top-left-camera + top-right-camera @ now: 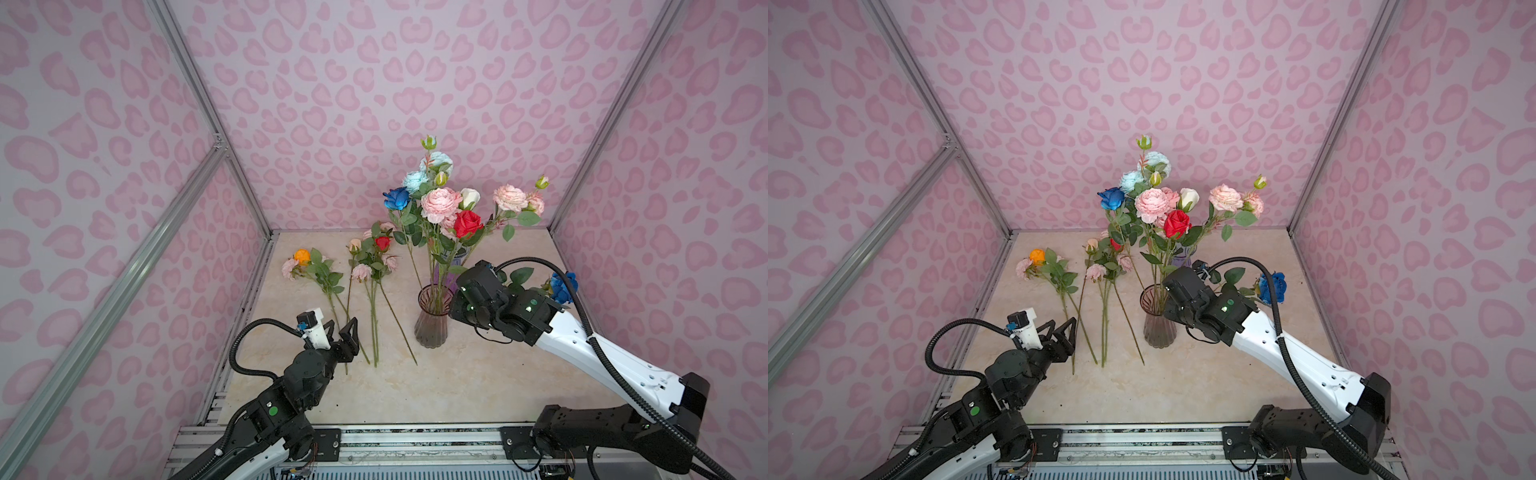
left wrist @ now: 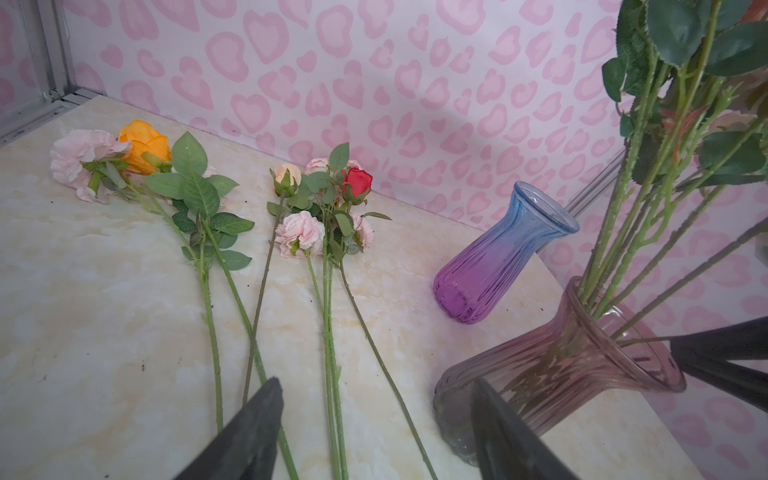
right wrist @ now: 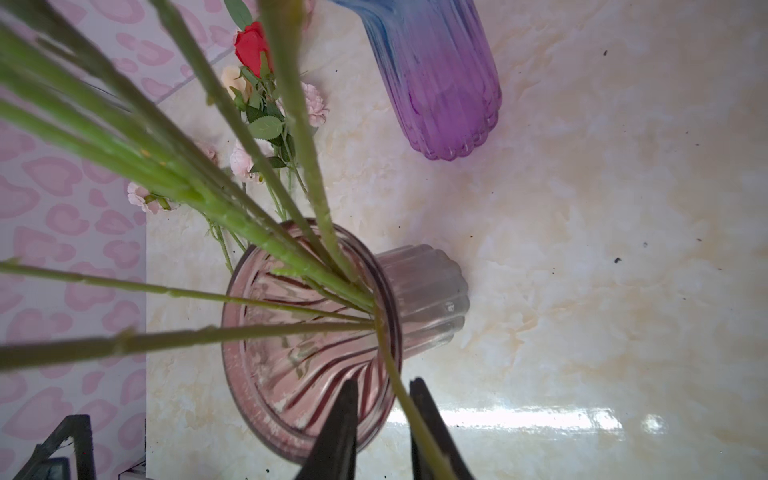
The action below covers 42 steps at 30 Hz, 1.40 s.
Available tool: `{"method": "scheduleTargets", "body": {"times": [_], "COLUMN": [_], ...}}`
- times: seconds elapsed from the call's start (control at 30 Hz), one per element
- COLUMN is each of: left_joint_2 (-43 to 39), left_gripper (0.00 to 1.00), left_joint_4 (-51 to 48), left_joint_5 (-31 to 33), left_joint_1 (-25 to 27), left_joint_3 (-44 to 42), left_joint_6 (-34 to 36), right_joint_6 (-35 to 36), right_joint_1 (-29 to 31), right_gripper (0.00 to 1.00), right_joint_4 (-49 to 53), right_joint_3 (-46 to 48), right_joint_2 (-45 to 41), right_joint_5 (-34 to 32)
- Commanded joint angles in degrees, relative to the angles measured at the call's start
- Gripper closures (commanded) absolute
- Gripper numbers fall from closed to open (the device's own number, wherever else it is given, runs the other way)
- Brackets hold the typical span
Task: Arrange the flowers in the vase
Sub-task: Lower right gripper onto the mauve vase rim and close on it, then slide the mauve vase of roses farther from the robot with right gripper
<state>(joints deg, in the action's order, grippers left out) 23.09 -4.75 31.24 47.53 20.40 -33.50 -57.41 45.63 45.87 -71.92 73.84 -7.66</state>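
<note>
1. Several of the flowers (image 1: 440, 199) stand in the pink glass vase (image 1: 430, 328). The others (image 1: 374, 270) lie on the desk (image 1: 478, 382) to its left, with their stem ends toward the arms.
2. We judge them light, with thin, springy stems and soft heads. The bare lower stem, below the leaves, looks like the best place to take hold.
3. The right tool (image 3: 384, 382) sits by the vase rim. Its jaws stand a little apart around the stem (image 3: 399, 386) of a dark-blue rose (image 1: 564, 286). The stem lies against one finger and does not look pinched.
4. The left tool (image 1: 343, 322) is spread and empty above the lying stem ends.
5. The vase is glass and crowded with tall blooms, so we expect it to be fragile and easy to tip.
6. The desk is glossy and smooth, and flat-lying stems may slide on it. Heart-print walls (image 1: 332, 104) close in three sides, and a blue-and-purple vase (image 2: 498, 253) sits behind.
</note>
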Motion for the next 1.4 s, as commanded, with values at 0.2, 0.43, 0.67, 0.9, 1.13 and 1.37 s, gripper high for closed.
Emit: {"method": "scheduleTargets", "body": {"times": [0.2,0.43,0.67,0.9,1.13,1.37], "left_joint_2": [1.17,1.47,1.52,1.95,2.91,2.09], "left_gripper": [0.28,0.28,0.28,0.28,0.28,0.28], "left_joint_4": [1.02,1.28,1.39,1.95,1.96,1.88], "left_joint_5": [0.4,0.83,0.84,0.4,-0.39,-0.83], "left_joint_1": [-0.03,-0.07,-0.07,-0.04,-0.06,-0.07], "left_joint_3": [0.27,0.06,-0.28,-0.52,-0.36,-0.49], "left_joint_6": [0.02,-0.08,-0.25,-0.17,-0.43,-1.04], "right_joint_6": [4.15,7.12,7.5,6.93,9.02,9.24], "right_joint_1": [-1.93,-3.3,-3.94,-4.53,-5.5,-6.97], "right_gripper": [0.79,0.8,0.8,0.84,0.93,1.0], "right_joint_4": [-1.25,0.7,1.16,0.88,2.56,3.61], "right_joint_3": [-1.65,-4.5,-3.16,-0.64,-2.22,-2.52], "right_joint_2": [3.93,6.85,7.37,6.67,6.77,5.16], "right_joint_5": [4.66,4.79,5.19,7.73,8.04,8.78]}}
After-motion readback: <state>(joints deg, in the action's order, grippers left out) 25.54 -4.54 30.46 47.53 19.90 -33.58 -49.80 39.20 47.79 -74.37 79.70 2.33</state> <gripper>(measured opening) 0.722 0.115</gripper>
